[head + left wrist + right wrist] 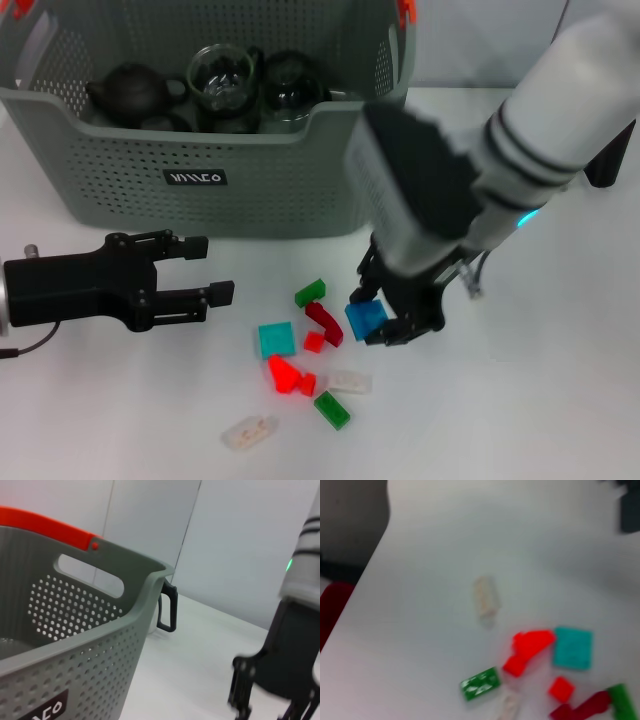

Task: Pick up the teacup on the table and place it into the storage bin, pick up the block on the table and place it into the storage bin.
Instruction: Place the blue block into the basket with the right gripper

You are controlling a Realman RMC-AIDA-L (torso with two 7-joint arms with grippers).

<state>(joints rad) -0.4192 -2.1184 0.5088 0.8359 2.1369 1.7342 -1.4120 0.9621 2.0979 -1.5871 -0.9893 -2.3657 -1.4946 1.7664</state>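
Nearest the head camera, a pale block (249, 431) and a green block (331, 410) at the front of a loose scatter on the white desk (560, 400); behind them a bright red block (287, 375), a teal tile (276, 339), a dark red curved block (324, 322) and another green block (310, 292). At the scatter's right edge, the right gripper (385, 322) down low, fingers pinching a blue block (365, 319), seemingly just clear of the desk. Off to the left, the left gripper (195, 270) parked low over the desk, fingers spread and holding nothing. Behind everything, the storage bin (240, 170), already carrying a dark teapot (133, 93), a glass cup (222, 78) and other dark glassware. No teacup left on the desk, so that half probably finished; step in hand judged to be carrying the blue block to the bin. To do it well: lift straight up first, high enough to clear the front rim, then travel back and left over the open top. Release low and over a bare patch of the bin, away from the glass, rather than dropping from height. Keep the grip firm, since the block looks small and held near one edge.
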